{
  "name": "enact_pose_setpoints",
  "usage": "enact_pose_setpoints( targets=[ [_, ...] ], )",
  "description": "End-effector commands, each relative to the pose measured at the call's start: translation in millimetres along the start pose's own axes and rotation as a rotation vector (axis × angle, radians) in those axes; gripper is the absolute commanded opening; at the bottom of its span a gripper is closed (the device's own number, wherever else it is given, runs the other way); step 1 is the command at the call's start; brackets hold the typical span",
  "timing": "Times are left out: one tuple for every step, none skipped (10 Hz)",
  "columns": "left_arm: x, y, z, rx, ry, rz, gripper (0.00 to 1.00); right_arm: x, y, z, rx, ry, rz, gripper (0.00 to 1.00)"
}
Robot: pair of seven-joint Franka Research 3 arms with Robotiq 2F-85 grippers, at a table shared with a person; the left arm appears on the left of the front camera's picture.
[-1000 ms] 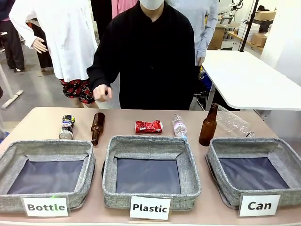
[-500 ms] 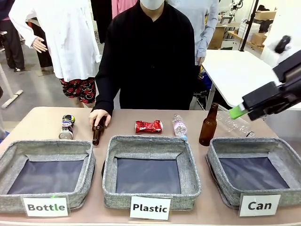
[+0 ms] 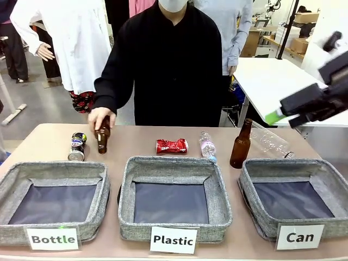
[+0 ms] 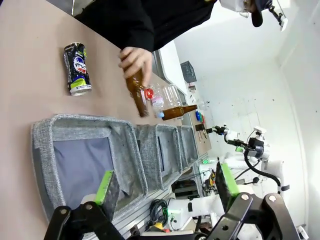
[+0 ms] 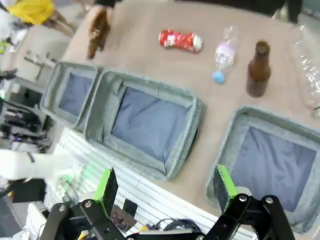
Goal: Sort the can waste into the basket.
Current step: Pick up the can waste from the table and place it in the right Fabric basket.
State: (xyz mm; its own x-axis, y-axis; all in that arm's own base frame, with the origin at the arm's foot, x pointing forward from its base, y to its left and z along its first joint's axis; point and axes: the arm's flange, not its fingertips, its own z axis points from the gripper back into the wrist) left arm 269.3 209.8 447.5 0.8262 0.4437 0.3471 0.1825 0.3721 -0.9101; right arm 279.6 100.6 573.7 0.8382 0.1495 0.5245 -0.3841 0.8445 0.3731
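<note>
Tan surface [image 3: 49, 136] carries three grey bins along its near edge. The basket [image 3: 296, 166], labelled "Can", sits at the robot's right with its dark lining exposed. The red can [image 3: 172, 145] lies behind the "Plastic" bin [image 3: 175, 162]. The dark can [image 3: 77, 146] lies behind the "Bottle" bin [image 3: 54, 166]. A person's hand [image 3: 100, 117] holds a brown bottle [image 3: 102, 138] just beside the dark can. The right gripper [image 5: 165, 182] hangs high over the right side, released and grasping nothing. The left gripper [image 4: 166, 181] is likewise released.

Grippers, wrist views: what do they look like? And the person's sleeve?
The left gripper and right gripper match: black two-finger linkages with round silver pivot pins and bright green pads on the fingertips. The person wears a loose black long sleeve.
</note>
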Motion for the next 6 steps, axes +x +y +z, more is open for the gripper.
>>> enact_pose_setpoints(
  targets=[
    [0, 0, 0, 0.000, 0.000, 0.000, 1.00, 60, 41, -38, -0.098, 0.031, 0.033, 1.00],
    [5, -21, 26, -0.057, -0.018, -0.017, 1.00, 92, 63, -69, -0.156, 0.074, 0.046, 1.00],
    [8, -40, 56, -0.104, -0.046, -0.040, 1.00, 118, 81, -101, -0.241, 0.135, 0.055, 1.00],
    [14, -57, 93, -0.147, -0.091, -0.031, 1.00, 142, 98, -134, -0.279, 0.181, 0.086, 1.00],
    [20, -66, 128, -0.175, -0.095, 0.002, 1.00, 160, 108, -163, -0.307, 0.221, 0.086, 1.00],
    [19, -68, 161, -0.186, -0.093, 0.020, 1.00, 174, 115, -192, -0.331, 0.265, 0.069, 1.00]
  ],
)
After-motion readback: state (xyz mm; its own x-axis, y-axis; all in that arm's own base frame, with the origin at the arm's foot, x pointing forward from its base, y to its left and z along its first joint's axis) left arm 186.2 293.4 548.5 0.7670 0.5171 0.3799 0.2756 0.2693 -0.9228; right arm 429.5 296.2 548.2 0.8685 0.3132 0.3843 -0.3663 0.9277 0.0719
